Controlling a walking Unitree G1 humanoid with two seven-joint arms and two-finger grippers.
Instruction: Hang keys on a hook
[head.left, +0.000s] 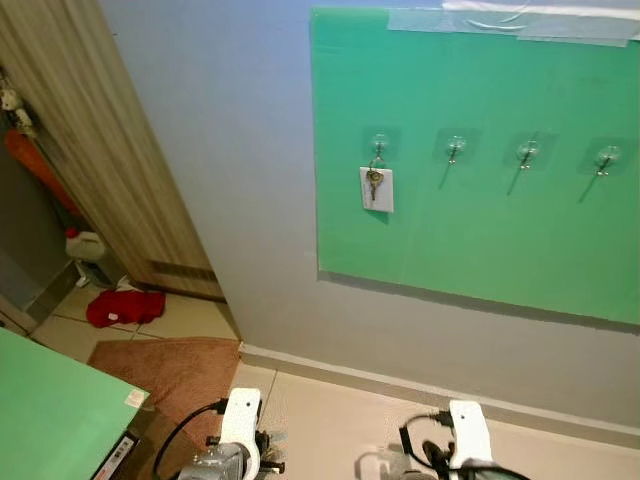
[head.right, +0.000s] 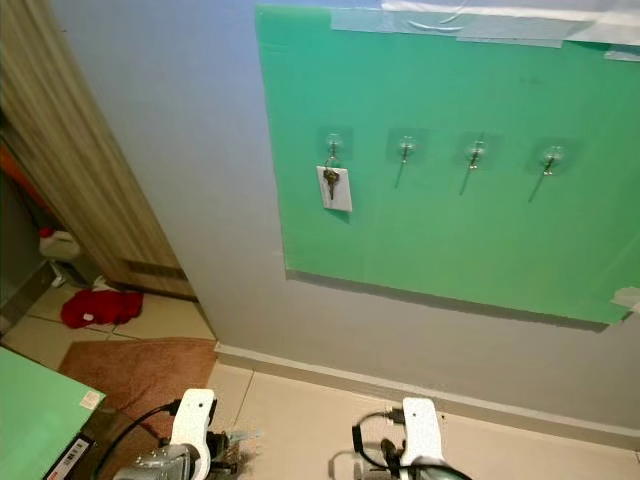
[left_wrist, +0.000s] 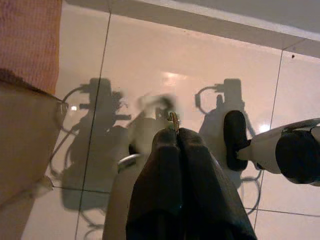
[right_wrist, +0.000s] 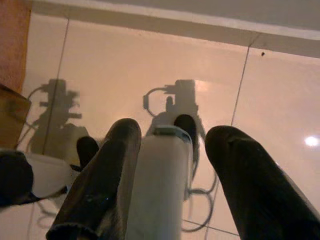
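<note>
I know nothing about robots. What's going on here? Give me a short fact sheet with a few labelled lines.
Wall: green board with four clear hooks in a row
Leftmost hook: a key with a white tag hangs on it
Other three hooks: bare
Left gripper: high over the tiled floor, fingers shut, a small bit of metal showing at the tips
Right gripper: high over the floor, fingers open, holding nothing
Floor at left: brown mat, red cloth
</note>
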